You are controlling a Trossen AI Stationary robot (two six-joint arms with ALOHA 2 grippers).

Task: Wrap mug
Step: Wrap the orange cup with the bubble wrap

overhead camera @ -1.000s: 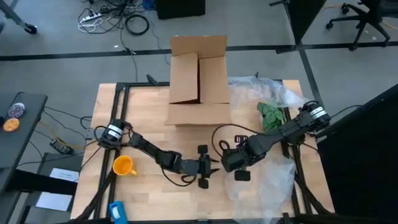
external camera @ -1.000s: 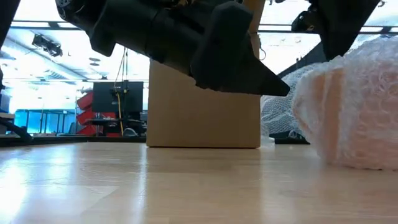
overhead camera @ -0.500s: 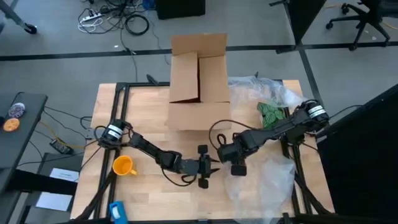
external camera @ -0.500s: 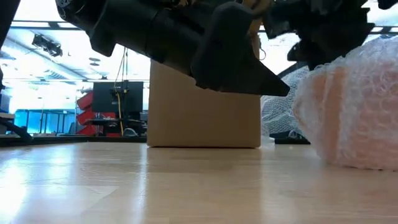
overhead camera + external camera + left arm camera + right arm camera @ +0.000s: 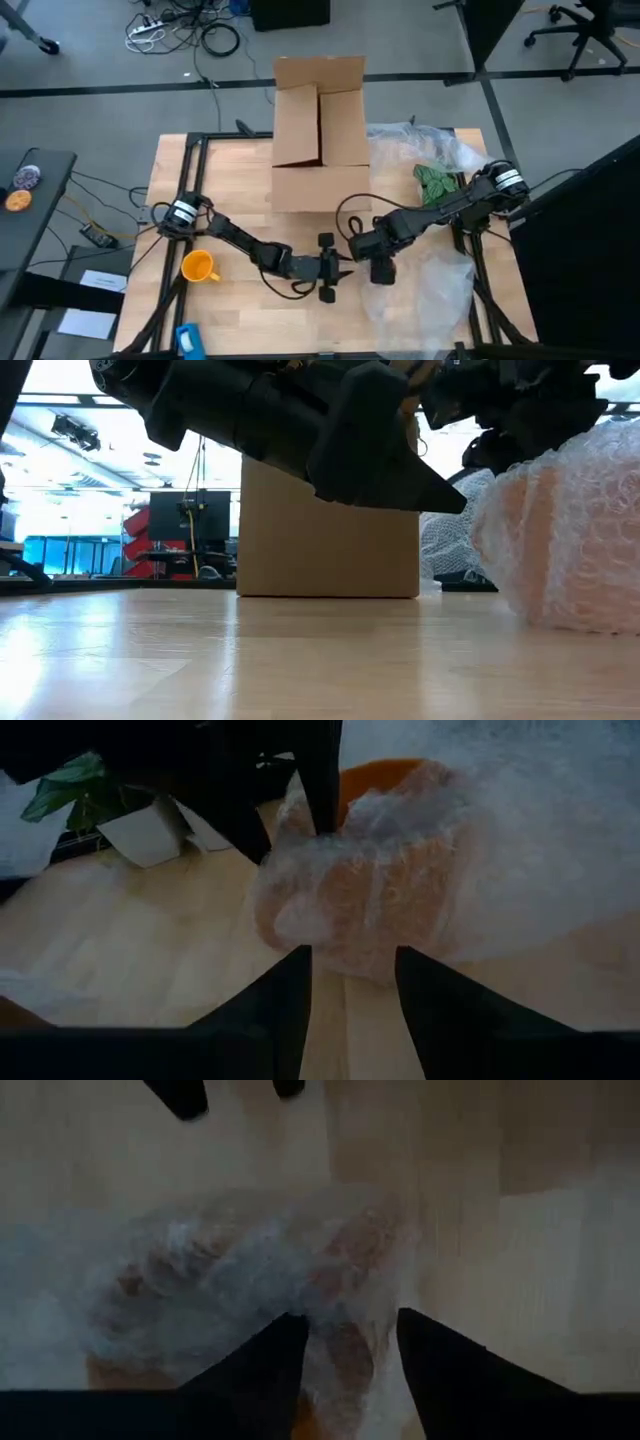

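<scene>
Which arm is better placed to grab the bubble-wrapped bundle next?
Probably right. The right gripper has its open jaws straddling the bubble-wrapped bundle, with wrap between them. The left gripper faces the bundle with open jaws but sits just short of it.

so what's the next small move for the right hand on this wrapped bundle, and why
Probably close the right hand on the bubble wrap beneath it. Its fingers are spread right over the orange mug, which is covered except for what looks like a bare patch, and the open left hand sits just short of it. A pinch could pull wrap over that patch.
</scene>
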